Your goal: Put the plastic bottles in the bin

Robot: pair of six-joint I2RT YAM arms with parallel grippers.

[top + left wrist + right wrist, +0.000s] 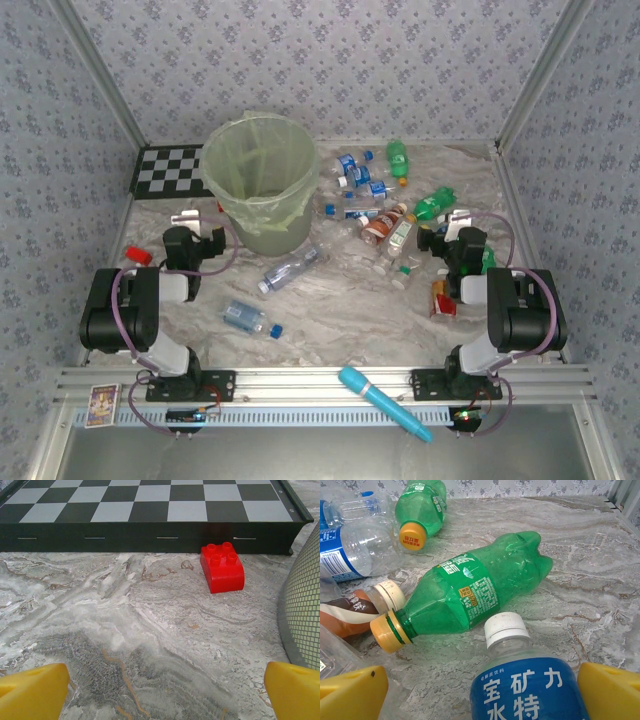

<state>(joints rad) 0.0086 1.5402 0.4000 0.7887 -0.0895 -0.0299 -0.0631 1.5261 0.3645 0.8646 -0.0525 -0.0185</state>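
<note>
Nothing looked done yet: the bin (262, 215) appeared empty, and the plastic bottles (380, 225) lay scattered on the surface (335, 312), mostly to its right. The left end effector (162, 692) and right end effector (482, 690) hung released, grasping nothing.

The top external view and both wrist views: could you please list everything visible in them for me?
bin: one, pale green translucent with liner, far left-centre of the table.
plastic bottles: about a dozen, clear with blue or red labels, or green; mostly right of the bin, two nearer the left arm.
chessboard: one, black and pale grey, far left corner.
red blocks: two, red, one just in front of the chessboard, one beside the left arm.
cyan stick: one, on the near rail.
card: one, small, near rail's left end.
table: one, marbled grey.
left arm, right arm: black, near edge.
left fingers: yellow, open over bare table.
right fingers: yellow, open, blue-labelled bottle between them.
</note>
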